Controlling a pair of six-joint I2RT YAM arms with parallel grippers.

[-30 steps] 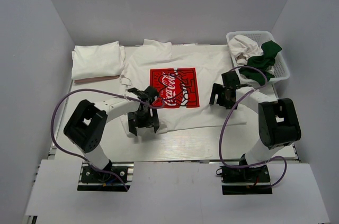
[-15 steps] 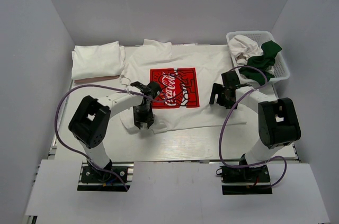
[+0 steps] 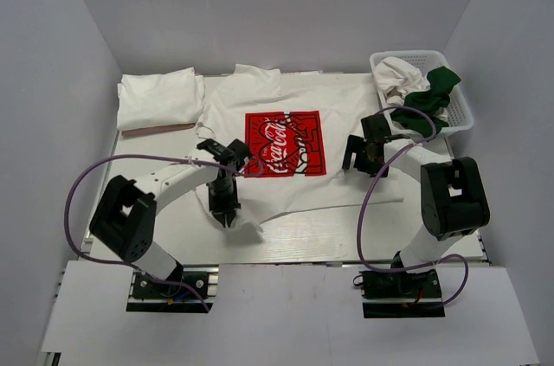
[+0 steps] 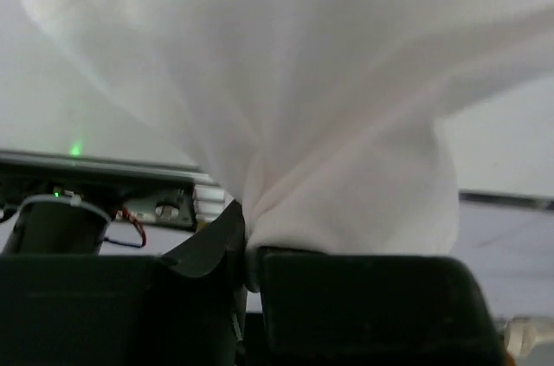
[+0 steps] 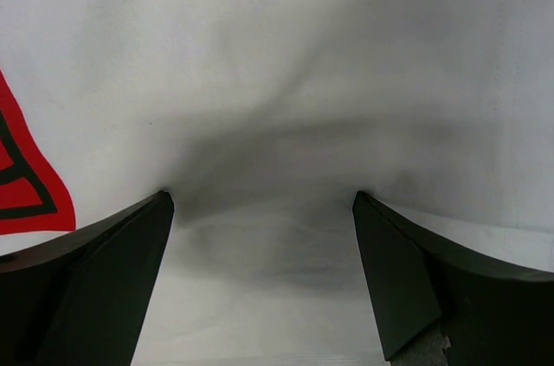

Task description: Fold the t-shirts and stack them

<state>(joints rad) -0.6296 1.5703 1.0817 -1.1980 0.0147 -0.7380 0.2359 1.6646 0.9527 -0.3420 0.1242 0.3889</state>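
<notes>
The Coca-Cola t-shirt [image 3: 286,143] is pinched at its near sleeve by the left gripper [image 3: 228,215]; the right gripper [image 3: 363,159] is spread wide and empty. The sleeve likely needs carrying over next.

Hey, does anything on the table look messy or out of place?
The white t-shirt with the red square print lies flat except its near-left corner, bunched in the left gripper. Unfolded white and dark green clothes heap over the white lattice basket's rim.
</notes>
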